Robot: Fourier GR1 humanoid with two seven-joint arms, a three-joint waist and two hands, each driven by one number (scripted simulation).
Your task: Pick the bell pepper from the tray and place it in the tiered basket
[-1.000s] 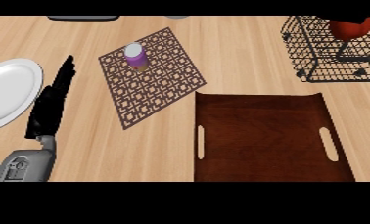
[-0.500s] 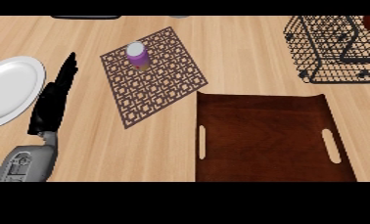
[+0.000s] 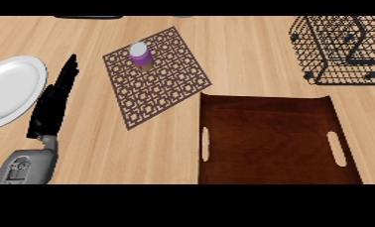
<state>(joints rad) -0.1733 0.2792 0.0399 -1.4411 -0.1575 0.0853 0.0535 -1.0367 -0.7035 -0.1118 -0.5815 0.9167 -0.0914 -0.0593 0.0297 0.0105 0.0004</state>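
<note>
The dark brown wooden tray lies at the lower right with nothing on it. At the upper right stands the black wire tiered basket, cut off by the view's edge. No bell pepper shows anywhere in this view. My left hand rests open at the left, fingers straight and pointing up the counter, far from both tray and basket. My right hand is out of sight.
A brown lattice placemat lies in the middle, with a small purple cup with a white top near its middle. A white plate sits at the left edge, beside my left hand. A dark object lines the far edge.
A red object seen at the basket's top one second ago no longer shows. The basket's visible part has shifted slightly. My left hand has barely moved.
</note>
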